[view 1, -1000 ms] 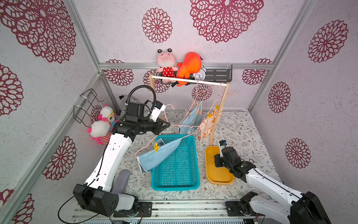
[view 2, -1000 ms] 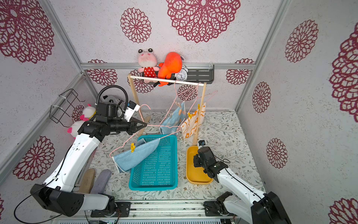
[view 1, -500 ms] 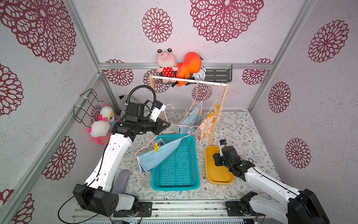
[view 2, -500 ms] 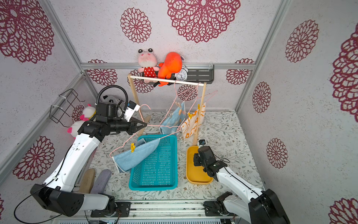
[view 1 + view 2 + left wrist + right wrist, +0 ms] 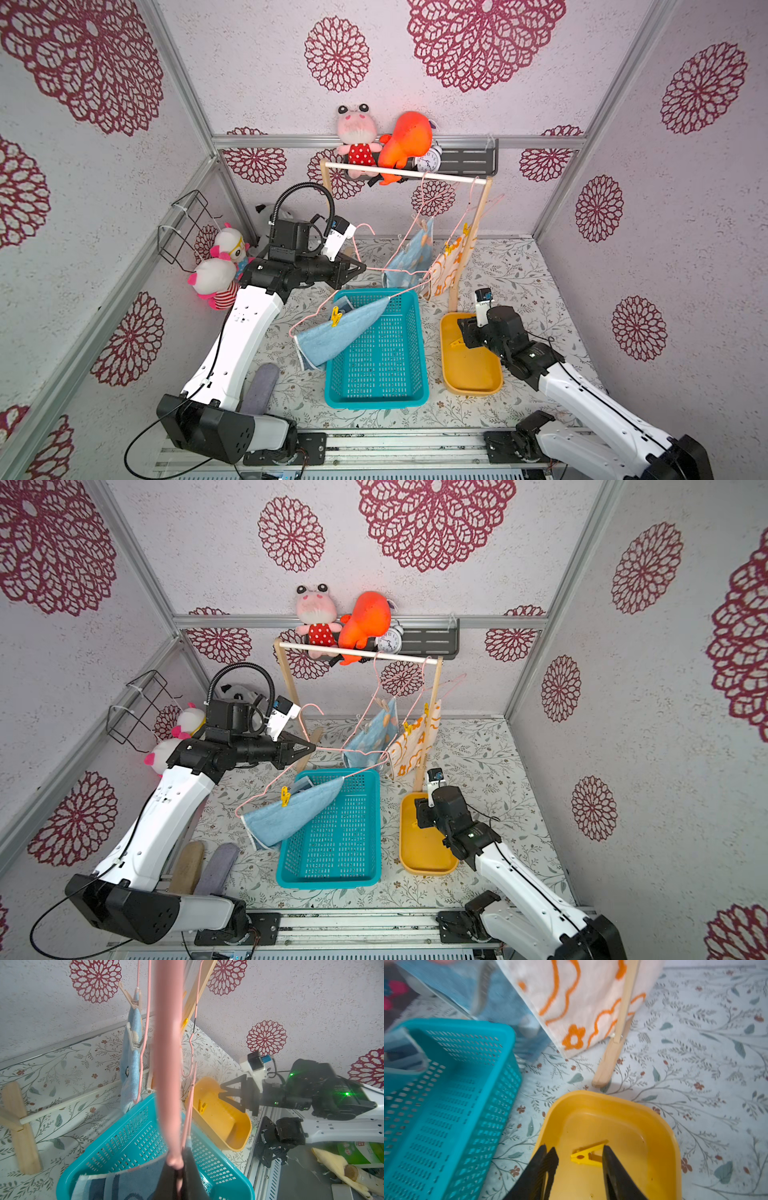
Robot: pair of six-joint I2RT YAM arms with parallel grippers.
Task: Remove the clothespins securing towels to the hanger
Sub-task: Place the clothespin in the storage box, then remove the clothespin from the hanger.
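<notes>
- My left gripper [image 5: 360, 268] is clamped tight on the pink hanger [image 5: 166, 1064], holding it out above the basket [image 5: 374, 401] in the middle of the table.
- A blue towel [image 5: 332, 336] hangs from that hanger, fixed by one yellow clothespin [image 5: 335, 316] — its low end droops outside the basket's left wall.
- My right gripper [image 5: 577, 1148] hovers over the far end of the tray [image 5: 469, 374], jaws partly apart, gripping nothing.
- A loose clothespin [image 5: 588, 1154] lies on the tray floor just below those jaws (whether a finger brushes it, I can't tell).
- On the rack [image 5: 482, 199] at the far side, a second blue towel [image 5: 409, 253] and a white towel [image 5: 446, 266] hang pinned — a beige clothespin [image 5: 133, 1000] shows on the blue one.
</notes>
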